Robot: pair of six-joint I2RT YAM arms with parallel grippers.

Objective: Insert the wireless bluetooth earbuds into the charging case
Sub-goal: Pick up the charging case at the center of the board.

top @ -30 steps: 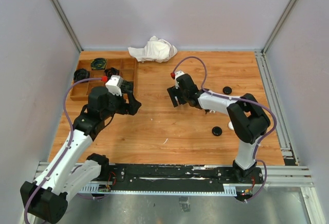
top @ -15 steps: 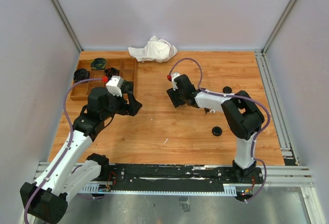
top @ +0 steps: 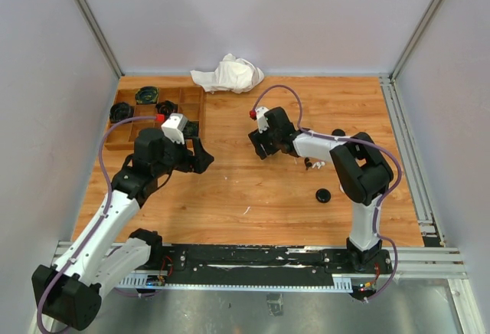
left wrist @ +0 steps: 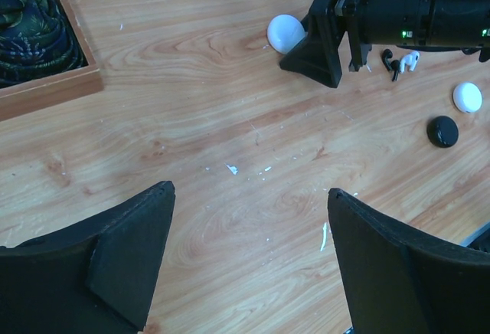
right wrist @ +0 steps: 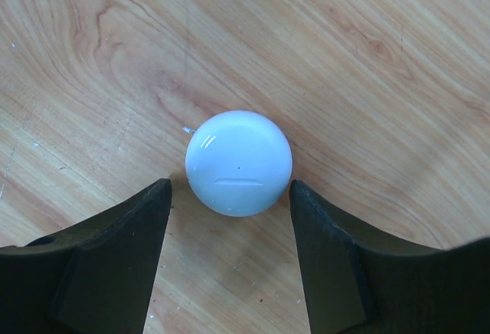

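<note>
Right end effector [right wrist: 228, 192] open astride the white charging case [right wrist: 238, 162].
Light, hard, glossy, probably slippery: pinch its widest sides. Left end effector [left wrist: 249, 193] open, empty.

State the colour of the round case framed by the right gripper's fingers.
Glossy white case; shows best in the right wrist view.

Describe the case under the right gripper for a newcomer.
On the wooden table, look near the middle, under the right gripper. The round white case sits between its open fingers, unlike the other white case, which lies beside a black one.
</note>
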